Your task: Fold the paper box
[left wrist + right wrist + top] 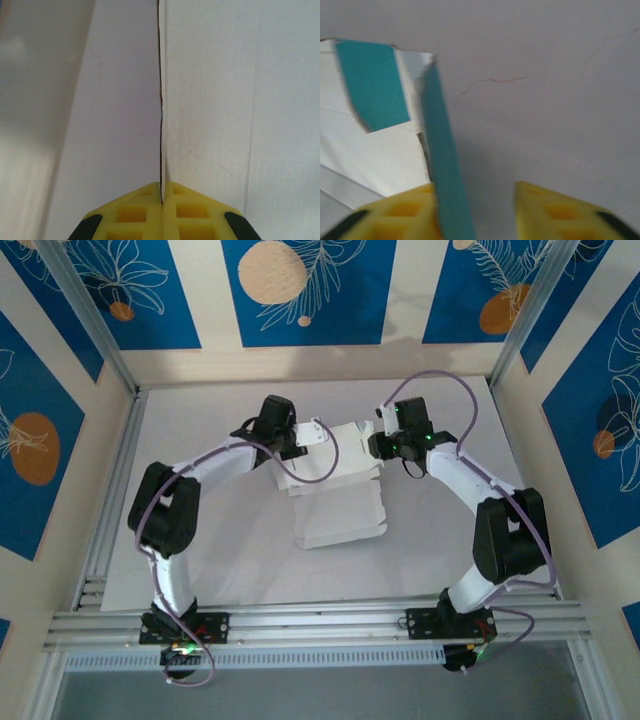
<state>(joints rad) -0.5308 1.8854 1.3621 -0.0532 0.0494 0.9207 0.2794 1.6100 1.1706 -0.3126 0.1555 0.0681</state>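
The paper box (340, 512) lies white side up in the middle of the table, partly folded, with its far end raised between the two grippers. My left gripper (300, 447) holds the box's far left part. In the left wrist view its yellow fingers (140, 215) are shut on a thin upright card edge (161, 125) of the paper box (225, 100). My right gripper (384, 445) stands at the box's far right corner. Its jaws (475, 192) are open, and a light-blue flap (440, 150) leans against the left finger (405, 210).
The white table mat (200, 560) spreads around the box. An aluminium rail (320, 625) with both arm bases runs along the near edge. Frame posts and blue patterned walls (35, 440) close in the left, right and far sides.
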